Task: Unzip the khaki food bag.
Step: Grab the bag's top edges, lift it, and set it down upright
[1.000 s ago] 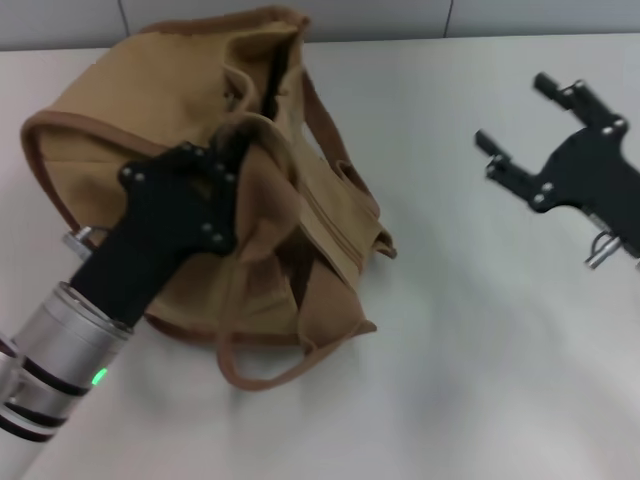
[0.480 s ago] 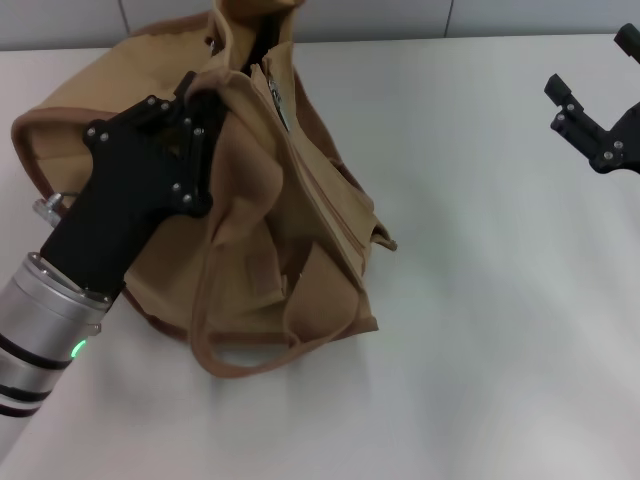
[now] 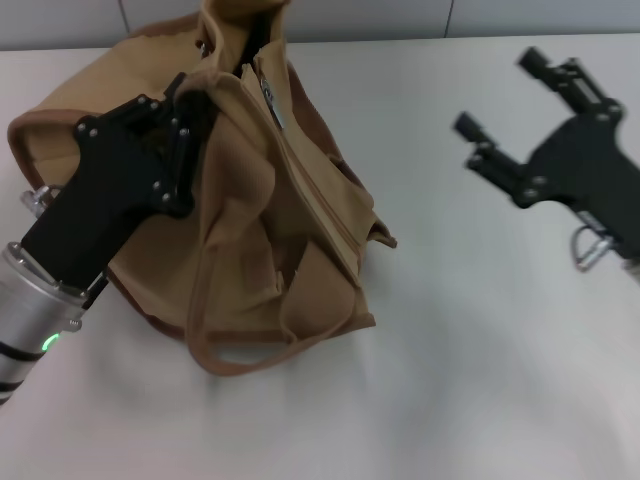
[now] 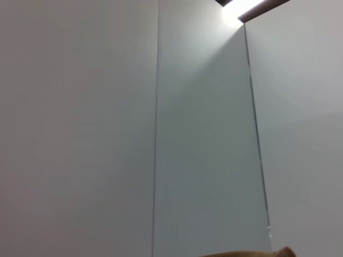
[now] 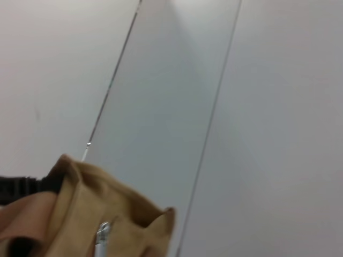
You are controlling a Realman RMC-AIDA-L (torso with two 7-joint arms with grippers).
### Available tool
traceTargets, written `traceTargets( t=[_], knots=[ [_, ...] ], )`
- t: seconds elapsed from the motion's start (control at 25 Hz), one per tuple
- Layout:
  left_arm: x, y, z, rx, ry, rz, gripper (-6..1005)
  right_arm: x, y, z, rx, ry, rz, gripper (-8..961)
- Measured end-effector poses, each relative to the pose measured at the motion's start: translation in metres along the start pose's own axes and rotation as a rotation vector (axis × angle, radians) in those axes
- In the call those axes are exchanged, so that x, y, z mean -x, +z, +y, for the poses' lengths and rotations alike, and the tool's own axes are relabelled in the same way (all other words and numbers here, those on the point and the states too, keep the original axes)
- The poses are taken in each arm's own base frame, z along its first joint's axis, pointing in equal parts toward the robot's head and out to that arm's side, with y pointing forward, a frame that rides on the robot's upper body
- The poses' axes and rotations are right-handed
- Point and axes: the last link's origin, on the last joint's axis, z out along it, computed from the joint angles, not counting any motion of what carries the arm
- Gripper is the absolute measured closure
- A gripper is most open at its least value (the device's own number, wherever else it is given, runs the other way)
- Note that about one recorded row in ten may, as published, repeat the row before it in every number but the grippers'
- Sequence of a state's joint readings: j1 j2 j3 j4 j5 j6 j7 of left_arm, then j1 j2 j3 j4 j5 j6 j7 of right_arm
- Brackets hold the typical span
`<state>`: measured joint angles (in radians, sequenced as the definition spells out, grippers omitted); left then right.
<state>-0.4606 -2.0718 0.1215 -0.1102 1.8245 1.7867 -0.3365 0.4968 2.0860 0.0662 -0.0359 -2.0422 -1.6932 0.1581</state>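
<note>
Khaki food bag sat on the left half of the white counter, its top pulled upward, the metal zipper pull hanging near the raised mouth. Our left tool was clamped shut on the bag's upper fabric edge. Our right tool hovered well apart to the right, fingers spread wide and holding nothing.
</note>
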Motion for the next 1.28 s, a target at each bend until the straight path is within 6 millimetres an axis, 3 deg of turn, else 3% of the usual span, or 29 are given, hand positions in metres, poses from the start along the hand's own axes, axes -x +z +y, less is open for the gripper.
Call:
traceTargets(
  t=[0.28, 0.52, 1.28],
  knots=[
    [-0.003, -0.005, 0.006, 0.058, -0.019, 0.008, 937, -0.010, 0.034, 0.040, 0.088, -0.056, 0.038, 166],
    [-0.002, -0.004, 0.010, 0.087, -0.037, -0.001, 936, -0.013, 0.052, 0.070, 0.119, -0.135, 0.061, 166],
    [0.008, -0.003, 0.022, 0.145, -0.067, -0.059, 933, -0.009, 0.061, 0.099, 0.130, -0.131, 0.074, 165]
  ],
)
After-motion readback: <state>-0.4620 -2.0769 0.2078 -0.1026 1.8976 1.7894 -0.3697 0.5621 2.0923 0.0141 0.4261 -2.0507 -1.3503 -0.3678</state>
